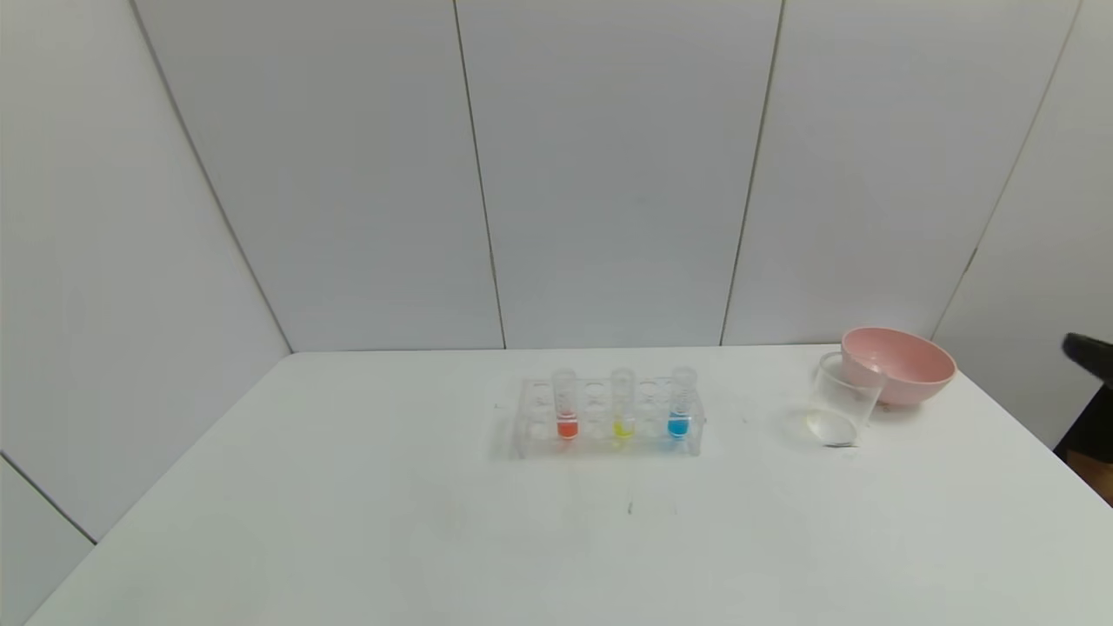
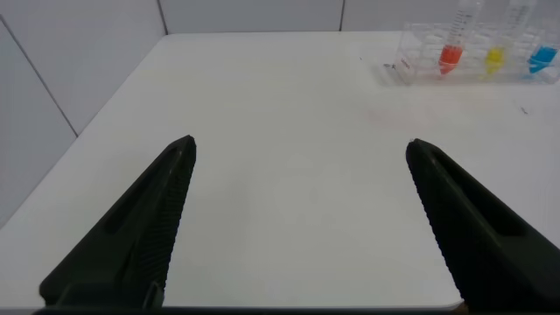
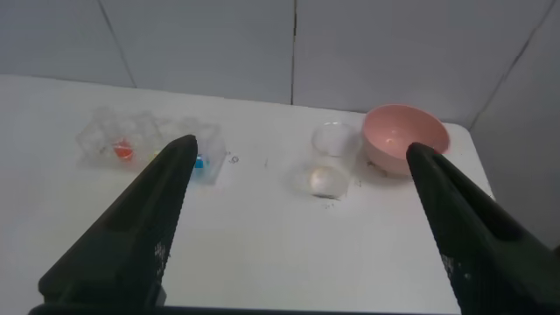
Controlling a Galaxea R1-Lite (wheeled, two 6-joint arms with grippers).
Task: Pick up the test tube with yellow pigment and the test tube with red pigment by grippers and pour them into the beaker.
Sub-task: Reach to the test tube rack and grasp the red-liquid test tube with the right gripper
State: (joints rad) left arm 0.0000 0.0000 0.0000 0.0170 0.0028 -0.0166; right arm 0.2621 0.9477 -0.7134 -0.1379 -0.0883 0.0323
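1. Centre-table, the clear tube rack (image 1: 609, 417) serves as the landmark, standing on the white table (image 1: 348, 522) before the grey panelled wall (image 1: 609, 174).
2. Upright in the rack's left end stands the test tube with red pigment (image 1: 566, 404), orange-red liquid at its bottom.
3. Upright in the rack's middle stands the test tube with yellow pigment (image 1: 623, 402), flanked on its right by a test tube with blue liquid (image 1: 680, 402) at the rack's right end.
4. Well to the right of the rack stands the beaker (image 1: 842, 402), clear and upright; just behind it, farther right of the rack, sits a pink bowl (image 1: 898, 364), the two touching or nearly so.
5. My left gripper (image 2: 297, 227) hangs over bare table, well apart from the rack on its left side, fingers (image 2: 131, 236) spread wide and holding nothing.
6. My right gripper (image 3: 297, 227) hangs above the table on the near side of the rack, fingers (image 3: 472, 227) spread as wide as they go, holding nothing; rack, beaker and bowl all lie beyond its tips.
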